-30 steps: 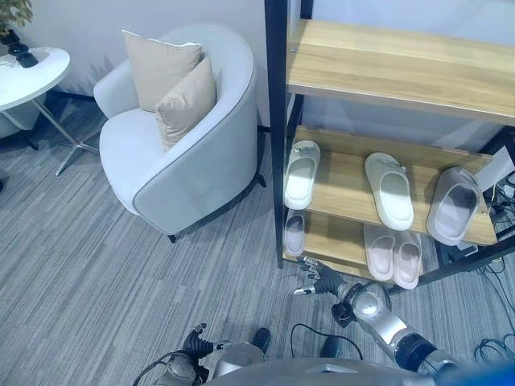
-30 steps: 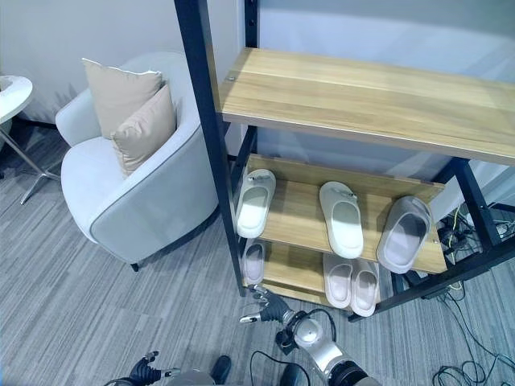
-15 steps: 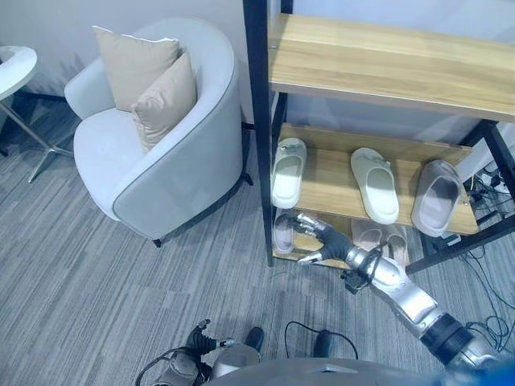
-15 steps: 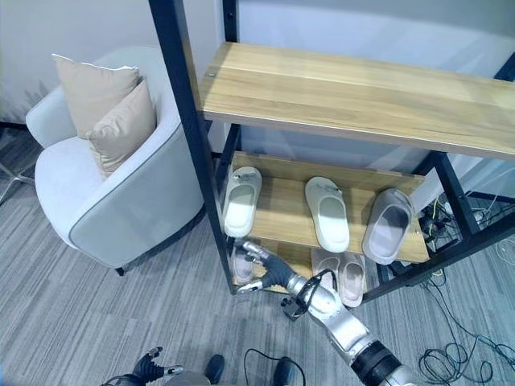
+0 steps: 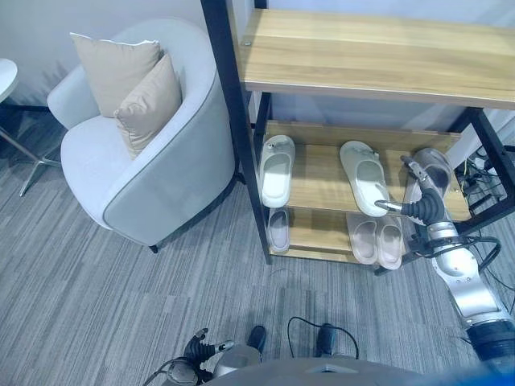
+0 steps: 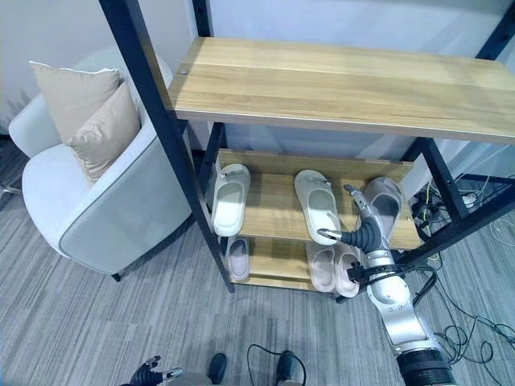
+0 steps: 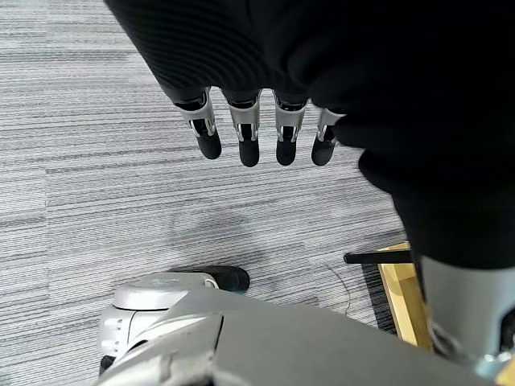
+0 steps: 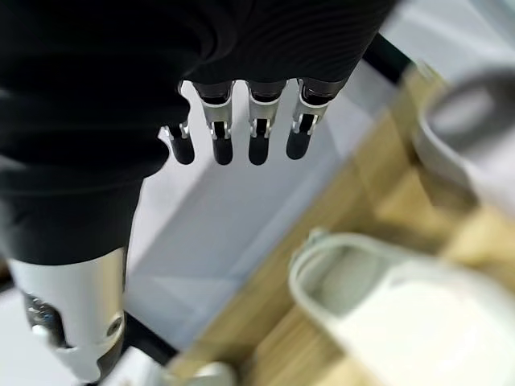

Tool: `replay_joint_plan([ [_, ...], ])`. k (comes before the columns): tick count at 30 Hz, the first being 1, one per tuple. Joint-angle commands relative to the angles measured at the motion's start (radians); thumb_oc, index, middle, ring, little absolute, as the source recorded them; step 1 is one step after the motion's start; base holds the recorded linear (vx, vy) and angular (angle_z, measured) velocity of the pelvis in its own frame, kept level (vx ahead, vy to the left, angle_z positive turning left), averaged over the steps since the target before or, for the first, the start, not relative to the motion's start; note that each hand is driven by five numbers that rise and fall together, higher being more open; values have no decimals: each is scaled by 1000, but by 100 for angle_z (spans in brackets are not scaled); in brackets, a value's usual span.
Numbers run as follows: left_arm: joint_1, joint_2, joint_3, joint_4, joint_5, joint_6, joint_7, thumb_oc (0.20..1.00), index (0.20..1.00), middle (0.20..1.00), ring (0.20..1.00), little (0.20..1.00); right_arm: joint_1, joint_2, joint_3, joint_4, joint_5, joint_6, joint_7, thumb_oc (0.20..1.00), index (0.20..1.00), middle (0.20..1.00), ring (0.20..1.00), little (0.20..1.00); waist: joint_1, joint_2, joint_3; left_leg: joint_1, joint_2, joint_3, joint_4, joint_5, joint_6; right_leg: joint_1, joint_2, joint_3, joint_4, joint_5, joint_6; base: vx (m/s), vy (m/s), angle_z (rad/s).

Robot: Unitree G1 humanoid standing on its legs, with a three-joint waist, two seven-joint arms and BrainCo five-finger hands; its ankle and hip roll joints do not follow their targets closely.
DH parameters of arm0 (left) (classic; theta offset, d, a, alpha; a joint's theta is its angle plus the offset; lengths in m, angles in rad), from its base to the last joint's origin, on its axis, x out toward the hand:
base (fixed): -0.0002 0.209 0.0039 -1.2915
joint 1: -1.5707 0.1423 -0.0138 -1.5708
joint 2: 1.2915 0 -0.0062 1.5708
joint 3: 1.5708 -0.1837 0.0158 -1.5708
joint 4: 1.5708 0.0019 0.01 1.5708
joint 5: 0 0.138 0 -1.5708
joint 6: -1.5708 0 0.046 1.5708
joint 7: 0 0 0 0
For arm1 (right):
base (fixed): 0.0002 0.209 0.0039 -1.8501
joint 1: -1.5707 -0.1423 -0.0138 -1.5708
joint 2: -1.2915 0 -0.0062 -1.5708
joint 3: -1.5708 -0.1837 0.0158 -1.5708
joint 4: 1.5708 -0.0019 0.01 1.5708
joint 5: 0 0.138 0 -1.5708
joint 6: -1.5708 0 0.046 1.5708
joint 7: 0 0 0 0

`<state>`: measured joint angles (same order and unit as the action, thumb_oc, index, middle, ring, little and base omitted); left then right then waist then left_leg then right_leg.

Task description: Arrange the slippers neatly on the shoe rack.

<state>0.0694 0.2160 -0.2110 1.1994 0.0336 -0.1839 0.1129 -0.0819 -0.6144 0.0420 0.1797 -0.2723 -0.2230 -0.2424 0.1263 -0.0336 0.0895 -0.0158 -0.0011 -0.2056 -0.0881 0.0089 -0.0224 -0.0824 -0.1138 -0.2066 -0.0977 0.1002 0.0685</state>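
The shoe rack has three wooden shelves in a black frame. On its middle shelf lie a white slipper at the left, a second white slipper in the middle and a grey slipper at the right. The bottom shelf holds one small pale slipper and a pink pair. My right hand is open in front of the middle shelf, between the middle white slipper and the grey slipper, holding nothing. My left hand hangs open over the carpet.
A light grey armchair with two beige cushions stands just left of the rack. The rim of a white round table shows at the far left. Cables lie on the floor right of the rack.
The camera has swung to the right, so the scene has shifted left. My right hand has risen from the bottom shelf's left front to the middle shelf by the grey slipper.
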Motion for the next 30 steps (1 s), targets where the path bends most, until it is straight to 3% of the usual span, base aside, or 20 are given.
replay_joint_plan([
  [1, -25, -22, -69, 56, 61, -16, -12, 1000, 1000, 1000, 1000, 1000, -67, -98, -22, -24, -168, 27, -91, 1000, 1000, 1000, 1000, 1000, 30, -2, -4, -64, 8, -25, 1, -2, -10, 101, -5, -25, 10, -101, 66, 17, -6, 4],
  [6, -22, -12, -105, 43, 77, -25, -17, 1000, 1000, 1000, 1000, 1000, -176, -215, 50, 168, -324, 102, -150, 1000, 1000, 1000, 1000, 1000, 45, -3, 7, -96, 3, -25, 1, 9, -11, 75, -11, -38, 10, -90, 72, 0, 0, 0],
  [12, -34, -14, -146, 24, 48, -31, -5, 1000, 1000, 1000, 1000, 1000, -302, -203, 140, 403, -285, 149, -188, 1000, 1000, 1000, 1000, 1000, 58, -1, 20, -125, -7, -33, 1, 18, -11, 50, -16, -42, 10, -82, 75, -6, 14, 6],
  [19, -24, -21, -189, 16, 6, -32, 8, 1000, 1000, 1000, 1000, 1000, -457, -160, 250, 529, -177, 142, -196, 1000, 1000, 1000, 1000, 1000, 76, -1, 47, -178, -21, -37, 1, 35, -11, 0, -25, -39, 10, -63, 82, -4, 33, 1],
  [24, -35, -31, -210, 5, -11, -34, 27, 1000, 1000, 1000, 1000, 1000, -501, -135, 235, 562, -142, 156, -253, 1000, 1000, 1000, 1000, 1000, 91, -4, 57, -203, -30, -47, 1, 42, -9, -21, -31, -42, 10, -56, 86, 2, 38, -5],
  [30, -49, -38, -226, 14, -21, -28, 43, 1000, 1000, 1000, 1000, 1000, -496, -109, 124, 594, 26, 125, -307, 1000, 1000, 1000, 1000, 1000, 104, -13, 57, -212, -42, -73, 1, 41, -10, -14, -39, -72, 10, -60, 90, 15, 9, 5],
])
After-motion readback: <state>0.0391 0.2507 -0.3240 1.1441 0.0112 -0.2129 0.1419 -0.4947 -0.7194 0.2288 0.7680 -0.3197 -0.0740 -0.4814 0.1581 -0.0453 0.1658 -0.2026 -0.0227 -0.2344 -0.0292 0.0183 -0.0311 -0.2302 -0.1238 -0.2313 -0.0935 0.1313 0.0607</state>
